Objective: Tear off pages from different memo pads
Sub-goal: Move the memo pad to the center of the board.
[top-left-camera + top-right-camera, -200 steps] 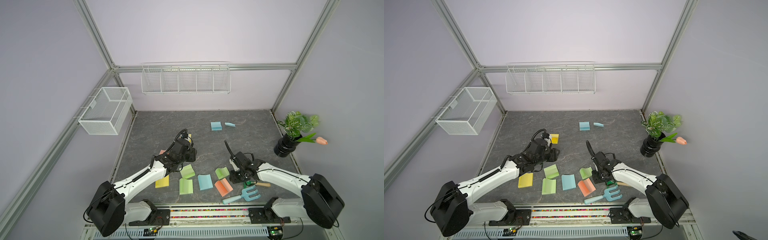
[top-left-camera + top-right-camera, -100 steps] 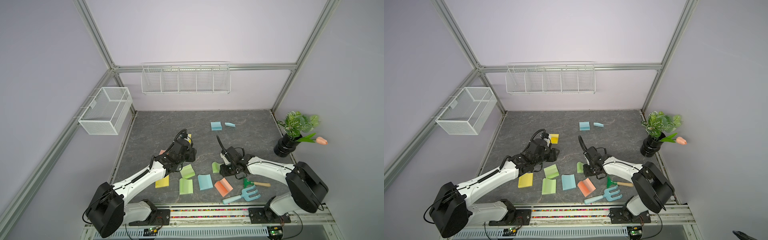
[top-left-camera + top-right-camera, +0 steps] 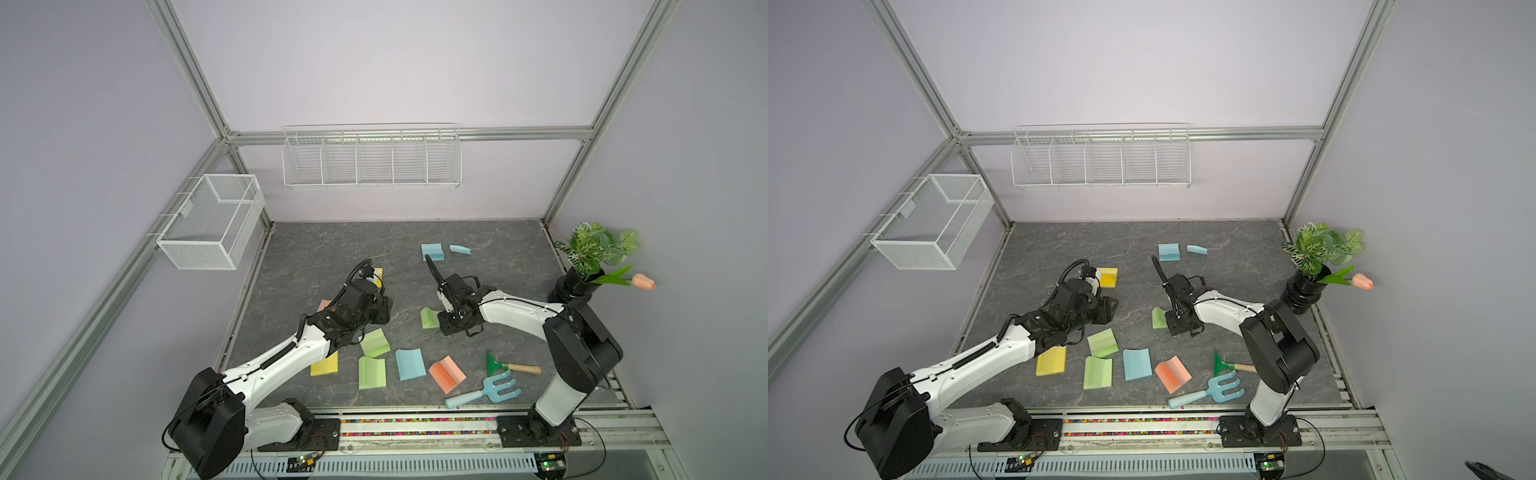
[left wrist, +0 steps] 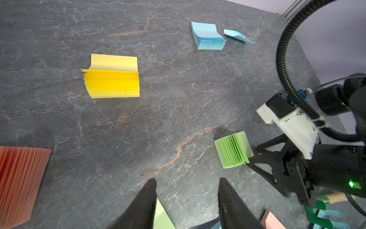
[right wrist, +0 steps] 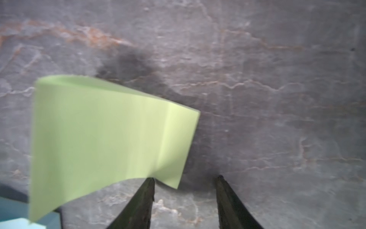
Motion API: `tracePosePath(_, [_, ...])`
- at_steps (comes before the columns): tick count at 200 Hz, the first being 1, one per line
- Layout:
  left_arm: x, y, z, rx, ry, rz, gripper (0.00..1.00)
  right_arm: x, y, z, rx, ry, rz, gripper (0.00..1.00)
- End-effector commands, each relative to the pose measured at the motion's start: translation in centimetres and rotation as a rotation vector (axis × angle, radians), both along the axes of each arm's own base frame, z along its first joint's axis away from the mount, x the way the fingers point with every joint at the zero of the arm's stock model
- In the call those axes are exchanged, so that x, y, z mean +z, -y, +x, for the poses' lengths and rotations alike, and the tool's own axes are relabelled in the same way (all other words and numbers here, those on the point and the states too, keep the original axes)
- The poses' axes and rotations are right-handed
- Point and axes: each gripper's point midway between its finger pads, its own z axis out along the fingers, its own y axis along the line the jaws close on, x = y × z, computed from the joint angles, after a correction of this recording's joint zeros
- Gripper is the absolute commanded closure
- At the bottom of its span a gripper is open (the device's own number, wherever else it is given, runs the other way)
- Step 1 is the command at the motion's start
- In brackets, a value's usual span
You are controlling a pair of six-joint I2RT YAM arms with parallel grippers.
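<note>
The task looks barely begun. Nine memo pads in yellow, salmon, blue and green are scattered over the tabletop, most in a loose row near the front. As far as I can tell, only one sheet is free: a curled blue page just beside the blue pad at the back. The others seem to keep their sheets (several top sheets curl up, but none looks detached).

The left gripper hangs over bare tabletop, its jaws spread with nothing between them. The right gripper is down at a small green pad mid-table, its jaws also apart. One fingertip touches the corner of the pad's outer sheet. That sheet lies beside the finger, not between the two, so I judge it not yet pinched or torn.

The wire rack on the back wall has five compartments, and all appear empty. The mesh basket on the left wall is empty too. The black pot at the right edge holds a leafy plant and a pink tulip.
</note>
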Motion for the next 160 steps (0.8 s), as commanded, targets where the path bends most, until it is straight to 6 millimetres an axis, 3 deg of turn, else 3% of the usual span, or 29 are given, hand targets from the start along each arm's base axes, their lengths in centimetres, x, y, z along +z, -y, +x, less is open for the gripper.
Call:
tracePosePath(1, [0.6, 0.2, -0.1, -0.001, 0.012, -0.037, 0.48, -1.9, 2.2, -1.1, -0.003, -0.092, -0.076, 0.48])
tracePosePath(60, [-0.8, 0.6, 0.3, -0.007, -0.021, -0.006, 0.49, -2.1, -1.3, 2.3, 0.000, -0.095, 0.026, 0.49])
tracePosePath(101, [-1.5, 1.5, 0.4, -0.033, -0.038, -0.025, 0.49, -2.0, -3.4, 3.4, 0.064, -0.115, 0.088, 0.48])
tracePosePath(142, [-2.9, 4.6, -0.3, -0.168, -0.100, -0.084, 0.50, -1.9, -5.1, 3.7, 0.102, -0.120, 0.164, 0.47])
tracePosePath(160, [-3.9, 5.5, -0.4, -0.199, -0.135, -0.095, 0.50, -2.0, -4.8, 3.8, 0.089, -0.113, 0.170, 0.46])
